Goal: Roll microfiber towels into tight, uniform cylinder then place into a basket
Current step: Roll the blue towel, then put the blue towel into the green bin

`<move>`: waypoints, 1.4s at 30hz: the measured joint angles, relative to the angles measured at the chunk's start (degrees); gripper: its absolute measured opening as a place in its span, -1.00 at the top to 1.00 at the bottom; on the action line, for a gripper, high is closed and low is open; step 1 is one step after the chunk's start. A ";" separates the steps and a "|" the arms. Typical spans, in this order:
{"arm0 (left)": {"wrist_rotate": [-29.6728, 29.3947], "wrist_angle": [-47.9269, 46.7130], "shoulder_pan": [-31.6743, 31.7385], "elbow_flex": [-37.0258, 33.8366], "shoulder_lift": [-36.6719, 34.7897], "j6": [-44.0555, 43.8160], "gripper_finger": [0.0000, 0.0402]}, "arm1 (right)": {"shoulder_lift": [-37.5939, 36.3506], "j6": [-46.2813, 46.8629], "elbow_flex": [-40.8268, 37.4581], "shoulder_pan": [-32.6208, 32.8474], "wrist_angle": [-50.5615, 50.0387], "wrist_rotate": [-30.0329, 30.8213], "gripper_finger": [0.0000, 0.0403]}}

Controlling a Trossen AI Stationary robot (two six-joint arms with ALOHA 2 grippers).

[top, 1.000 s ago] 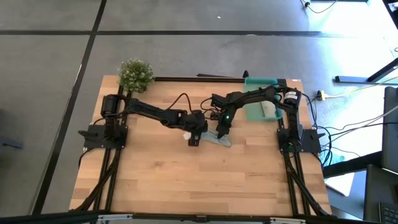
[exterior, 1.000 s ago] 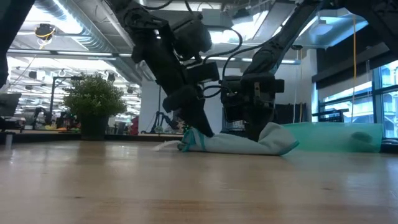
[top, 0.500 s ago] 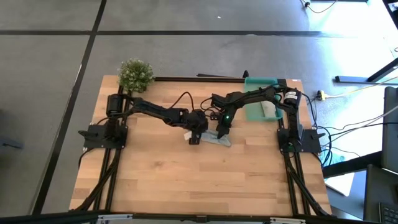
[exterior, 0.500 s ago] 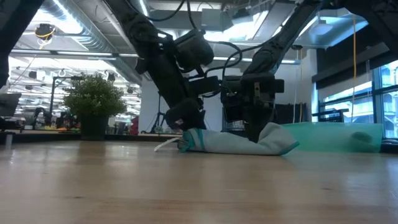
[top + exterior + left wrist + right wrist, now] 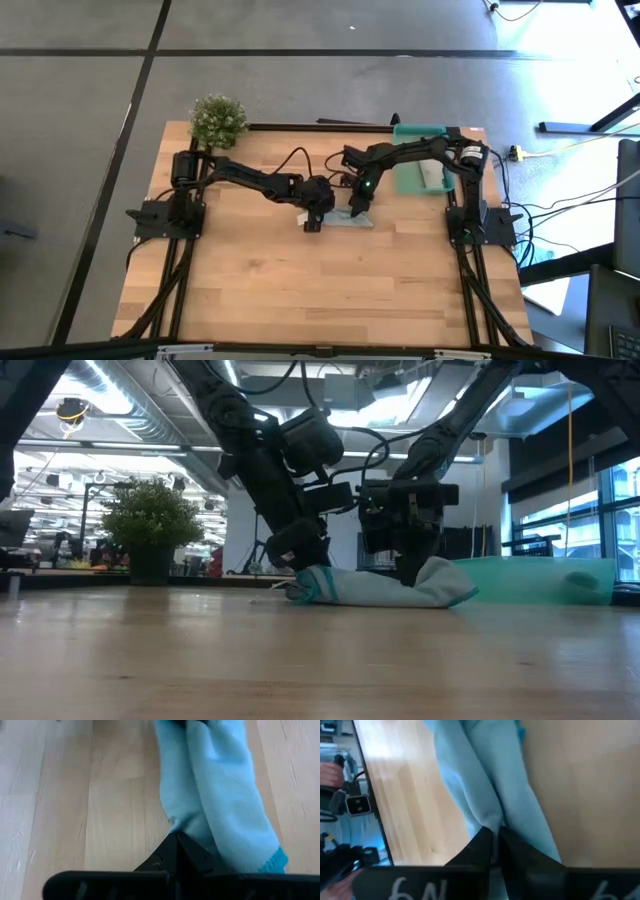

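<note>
High view: the blue towel [image 5: 350,221] lies on the surface [image 5: 260,290], stretched between the left end effector [image 5: 314,222] and right end effector [image 5: 357,210]; the basket [image 5: 418,160] sits beyond the right one. Wrist views: each end effector is pinched closed on a towel end.

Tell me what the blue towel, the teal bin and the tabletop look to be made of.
Blue towel: soft matte cloth, likely microfiber; it bunches into rounded folds and has a stitched teal hem.
Teal bin: apparently plastic, with smooth, slightly translucent walls.
Tabletop: pale wood, probably sealed butcher-block, showing plank seams and grain.
</note>
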 joint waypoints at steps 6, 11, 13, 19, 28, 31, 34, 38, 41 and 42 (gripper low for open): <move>-0.04 -0.20 0.00 -0.06 0.04 0.00 1.00 | -3.83 0.01 0.00 -1.00 -0.74 0.14 0.82; -0.08 -0.24 -0.16 -0.10 0.07 0.00 1.00 | -4.05 0.25 0.00 -0.62 -0.75 0.01 0.81; -0.36 -0.26 -0.22 -0.10 0.09 0.00 1.00 | -4.05 0.21 0.00 -0.44 -0.74 0.12 0.78; -0.28 -0.28 -0.24 -0.11 0.11 -0.04 1.00 | -4.07 1.65 0.00 0.28 1.42 3.22 0.53; -0.24 -0.32 -0.26 -0.15 0.11 -0.07 1.00 | -4.73 -0.10 4.09 -1.03 -4.07 5.87 0.19; -0.22 -0.32 -0.26 -0.15 0.11 -0.09 1.00 | -6.25 -3.20 5.40 -1.48 -8.64 7.64 0.19; -0.22 -0.26 -0.26 -0.15 0.13 -0.08 1.00 | -8.96 -4.96 5.81 -1.39 -12.26 10.57 0.21; -0.18 0.53 -0.26 -0.21 0.11 -0.04 1.00 | -13.84 -4.73 4.44 -0.14 -14.56 15.21 0.21; 0.01 1.95 -0.26 -0.26 0.21 -0.06 1.00 | -17.93 -4.28 3.14 2.23 -14.26 18.06 0.20; 0.02 2.53 -0.29 -0.30 0.29 -0.02 1.00 | -19.21 -3.93 2.64 3.13 -14.05 18.67 0.20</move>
